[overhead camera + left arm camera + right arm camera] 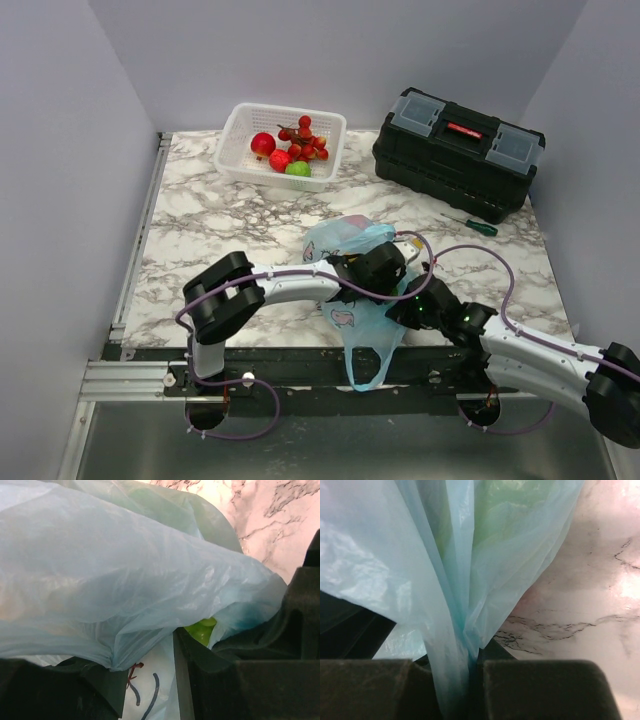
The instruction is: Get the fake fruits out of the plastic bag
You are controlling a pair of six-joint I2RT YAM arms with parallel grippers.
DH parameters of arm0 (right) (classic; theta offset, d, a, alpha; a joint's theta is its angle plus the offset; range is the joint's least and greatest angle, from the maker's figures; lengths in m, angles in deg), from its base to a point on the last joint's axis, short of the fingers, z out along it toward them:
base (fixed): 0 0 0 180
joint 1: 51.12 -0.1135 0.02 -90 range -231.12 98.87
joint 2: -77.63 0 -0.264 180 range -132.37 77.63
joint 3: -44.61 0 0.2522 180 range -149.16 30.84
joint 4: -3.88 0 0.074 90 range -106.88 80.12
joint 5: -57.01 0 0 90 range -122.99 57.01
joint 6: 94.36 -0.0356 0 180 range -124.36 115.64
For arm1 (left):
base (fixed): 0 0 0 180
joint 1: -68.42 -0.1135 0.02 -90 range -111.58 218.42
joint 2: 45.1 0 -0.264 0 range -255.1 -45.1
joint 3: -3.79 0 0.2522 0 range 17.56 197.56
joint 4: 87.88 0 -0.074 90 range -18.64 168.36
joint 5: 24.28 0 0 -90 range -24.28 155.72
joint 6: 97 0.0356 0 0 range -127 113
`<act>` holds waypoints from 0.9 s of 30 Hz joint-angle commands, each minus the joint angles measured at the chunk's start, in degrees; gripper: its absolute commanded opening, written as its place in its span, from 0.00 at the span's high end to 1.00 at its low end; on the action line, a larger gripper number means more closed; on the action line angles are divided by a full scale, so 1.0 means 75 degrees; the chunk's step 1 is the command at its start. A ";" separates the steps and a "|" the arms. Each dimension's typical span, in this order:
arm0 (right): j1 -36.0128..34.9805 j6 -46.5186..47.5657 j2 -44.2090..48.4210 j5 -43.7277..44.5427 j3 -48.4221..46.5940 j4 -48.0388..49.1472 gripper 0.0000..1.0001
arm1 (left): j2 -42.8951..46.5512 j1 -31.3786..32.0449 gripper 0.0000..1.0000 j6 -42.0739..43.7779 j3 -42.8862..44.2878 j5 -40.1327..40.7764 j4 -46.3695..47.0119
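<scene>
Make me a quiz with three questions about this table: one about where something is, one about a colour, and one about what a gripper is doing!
1. Where does the white basket sit, compared with the black toolbox?
A. On top of it.
B. To its left.
C. In front of it, close to the arms.

2. What colour is the plastic bag?
A. Light blue.
B. Yellow.
C. Black.

3. What is the right gripper doing?
A. Wide open.
B. Out of sight.
C. Shut on the plastic bag.

Answers:
1 B: the top view shows both at the far side of the table, with the basket on the left.
2 A: it looks light blue in every view.
3 C: the right wrist view shows a fold of the bag pinched tight in it.
</scene>
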 commanded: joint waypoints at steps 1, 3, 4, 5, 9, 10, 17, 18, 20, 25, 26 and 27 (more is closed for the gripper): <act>-0.0040 0.0113 -0.0027 0.0090 0.0105 -0.0087 0.88 | -0.0434 -0.0010 0.62 -0.0057 0.0512 -0.0207 -0.0736; -0.0046 0.0129 -0.0058 0.0080 0.0093 -0.0076 0.88 | -0.0529 -0.0012 0.62 -0.0046 0.0583 -0.0185 -0.0789; -0.0040 0.0121 -0.0086 0.0086 0.0092 -0.0075 0.88 | -0.0569 -0.0011 0.62 -0.0026 0.0625 -0.0175 -0.0838; -0.0040 0.0137 -0.0111 0.0086 0.0096 -0.0075 0.88 | -0.0602 -0.0010 0.62 0.0005 0.0665 -0.0178 -0.0896; -0.0043 0.0149 -0.0185 0.0075 0.0070 -0.0053 0.88 | -0.0562 -0.0017 0.66 0.0025 0.0572 -0.0178 -0.0881; -0.0040 0.0161 -0.0200 0.0065 0.0059 -0.0040 0.88 | -0.0563 -0.0013 0.68 0.0025 0.0548 -0.0152 -0.0873; -0.0040 0.0169 -0.0273 0.0075 0.0035 -0.0034 0.88 | -0.0741 -0.0004 0.67 0.0100 0.0570 0.0022 -0.1022; -0.0040 0.0171 -0.0277 0.0074 0.0035 -0.0040 0.88 | -0.0770 0.0001 0.65 0.0117 0.0620 0.0095 -0.1062; -0.0041 0.0161 -0.0267 0.0077 0.0046 -0.0040 0.88 | -0.0849 0.0009 0.62 0.0180 0.0714 0.0238 -0.1163; -0.0043 0.0136 -0.0221 0.0083 0.0064 -0.0053 0.88 | -0.0931 0.0042 0.59 0.0294 0.0836 0.0612 -0.1290; -0.0040 0.0137 -0.0215 0.0086 0.0070 -0.0052 0.88 | -0.0909 0.0051 0.61 0.0305 0.0817 0.0680 -0.1255; -0.0040 0.0139 -0.0214 0.0086 0.0070 -0.0052 0.88 | -0.0886 0.0051 0.65 0.0317 0.0811 0.0772 -0.1236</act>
